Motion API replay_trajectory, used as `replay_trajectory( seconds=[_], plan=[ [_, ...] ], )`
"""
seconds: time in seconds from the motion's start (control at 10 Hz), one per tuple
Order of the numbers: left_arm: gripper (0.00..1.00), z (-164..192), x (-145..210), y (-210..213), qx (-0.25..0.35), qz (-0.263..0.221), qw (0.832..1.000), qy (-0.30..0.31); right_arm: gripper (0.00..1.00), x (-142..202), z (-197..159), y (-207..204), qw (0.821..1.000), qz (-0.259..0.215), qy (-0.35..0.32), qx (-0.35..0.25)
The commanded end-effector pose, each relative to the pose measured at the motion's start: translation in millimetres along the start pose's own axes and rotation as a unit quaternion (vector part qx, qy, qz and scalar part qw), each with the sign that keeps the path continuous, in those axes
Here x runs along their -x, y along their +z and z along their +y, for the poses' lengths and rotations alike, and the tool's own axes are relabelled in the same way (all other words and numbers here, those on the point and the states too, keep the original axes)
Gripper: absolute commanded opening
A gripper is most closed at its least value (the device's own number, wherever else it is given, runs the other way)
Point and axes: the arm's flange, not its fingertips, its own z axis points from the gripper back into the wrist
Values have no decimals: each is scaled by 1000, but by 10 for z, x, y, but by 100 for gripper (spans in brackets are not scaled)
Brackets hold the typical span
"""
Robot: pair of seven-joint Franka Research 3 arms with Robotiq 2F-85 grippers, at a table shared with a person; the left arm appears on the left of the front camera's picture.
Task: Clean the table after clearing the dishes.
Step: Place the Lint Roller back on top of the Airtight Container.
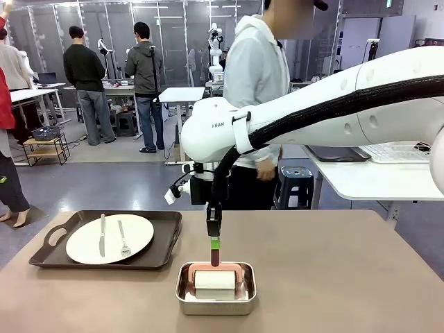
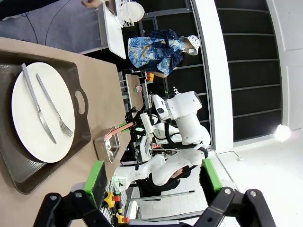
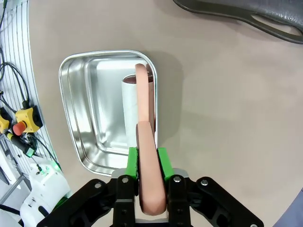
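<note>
Inspection from the remote station. The right gripper [image 1: 215,244] stands at 6 o'clock on the table [image 1: 333,277], pointing straight down. Its green pads are clamped on the pink handle of the roller [image 1: 215,283], whose white roll lies inside the steel pan [image 1: 186,298]. From the pan, the tray [image 1: 165,239] lies at 10 o'clock and carries one white plate [image 1: 83,244]. The knife [image 1: 102,234] and fork [image 1: 123,240] lie side by side on the plate. The left gripper [image 2: 154,178] hangs with its fingers spread apart, nothing between them. A person [image 1: 255,83] stands at 12 o'clock beyond the table.
</note>
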Motion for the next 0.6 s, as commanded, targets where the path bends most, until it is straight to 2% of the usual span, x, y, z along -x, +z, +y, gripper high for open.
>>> replay_trajectory(
  seconds=[0.0, 0.1, 0.3, 0.5],
  plan=[
    [100, -14, 19, 18, -1, 1, 1000, 0, 54, 54, -40, 31, 999, -19, 17, 37],
    [100, -14, 19, 18, -1, 1, 1000, 0, 77, 50, -10, 107, 999, -19, 19, 44],
    [100, -14, 19, 18, -1, 1, 1000, 0, 100, 52, 38, 225, 998, -14, 19, 55],
    [100, -14, 19, 18, -1, 1, 1000, 0, 100, 92, 50, 292, 998, -17, 14, 62]
  ],
)
